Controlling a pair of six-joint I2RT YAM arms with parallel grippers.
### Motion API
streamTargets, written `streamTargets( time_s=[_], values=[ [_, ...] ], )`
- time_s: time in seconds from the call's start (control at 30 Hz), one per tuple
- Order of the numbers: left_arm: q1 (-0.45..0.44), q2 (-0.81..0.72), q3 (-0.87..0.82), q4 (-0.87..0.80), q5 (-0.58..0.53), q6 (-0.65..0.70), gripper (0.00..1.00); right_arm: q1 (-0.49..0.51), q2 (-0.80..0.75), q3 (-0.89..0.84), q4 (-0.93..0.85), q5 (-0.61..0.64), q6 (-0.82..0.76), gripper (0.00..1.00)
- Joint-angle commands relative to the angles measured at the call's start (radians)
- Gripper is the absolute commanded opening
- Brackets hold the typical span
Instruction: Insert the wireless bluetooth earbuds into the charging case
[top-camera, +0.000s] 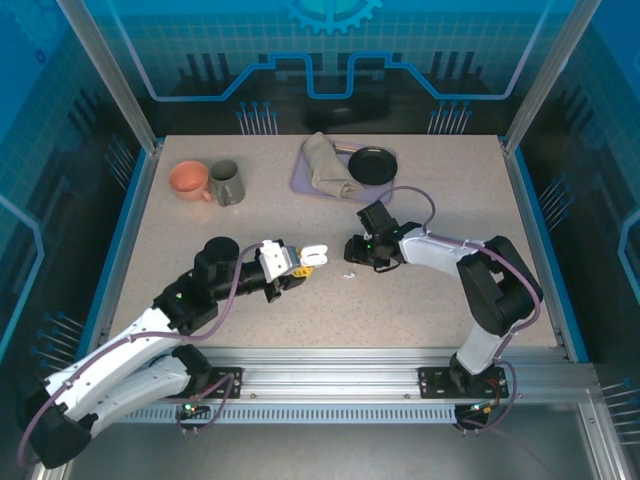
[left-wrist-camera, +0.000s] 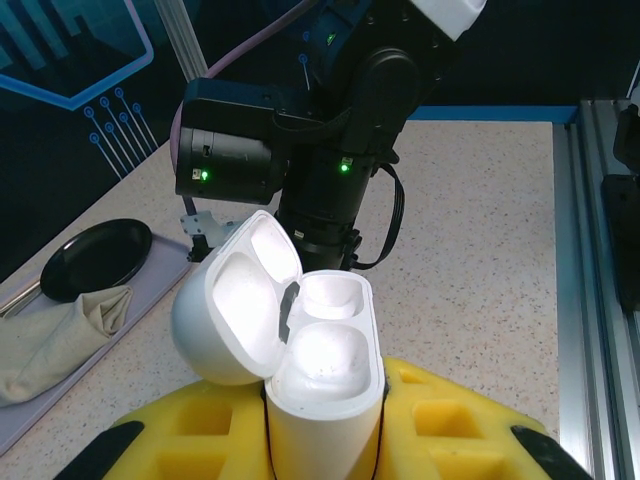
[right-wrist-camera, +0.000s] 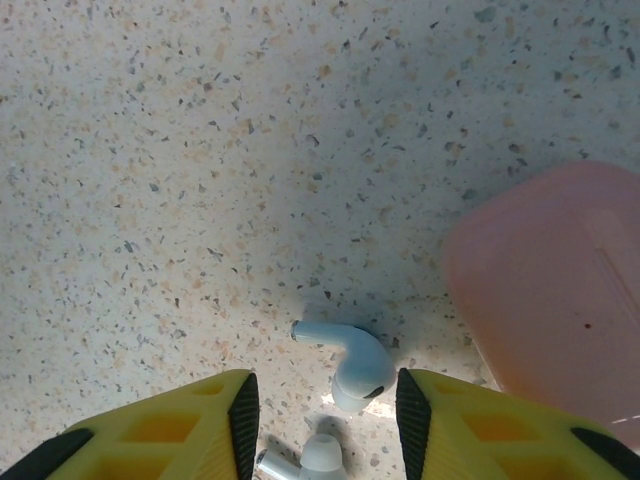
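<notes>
No readable text, label, brand name, number or sign is showing on any object or surface in these views.

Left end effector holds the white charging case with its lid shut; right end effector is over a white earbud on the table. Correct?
No: the white charging case in the left end effector has its lid open, per the left wrist view. The right end effector is over a white earbud on the table.

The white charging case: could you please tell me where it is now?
The white charging case is clamped, lid open, in the left gripper near the centre of the table in the top view, left of the right gripper.
</notes>
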Motion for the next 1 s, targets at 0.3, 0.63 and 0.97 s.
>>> streamTargets(
  time_s=[0.3, 0.63, 0.97],
  values=[
    [-0.007, -0.019, -0.005, -0.014, -0.002, 0.007, 0.0, 0.016, 0.056, 0.035, -0.045, 0.032, 0.018, 0.4],
    [-0.007, -0.016, -0.003, -0.018, -0.005, 0.01, 0.0, 0.018, 0.086, 0.05, -0.048, 0.03, 0.023, 0.36],
    [-0.006, -0.012, 0.0, -0.02, -0.006, 0.013, 0.0, 0.017, 0.102, 0.047, -0.054, 0.044, 0.022, 0.32]
  ],
)
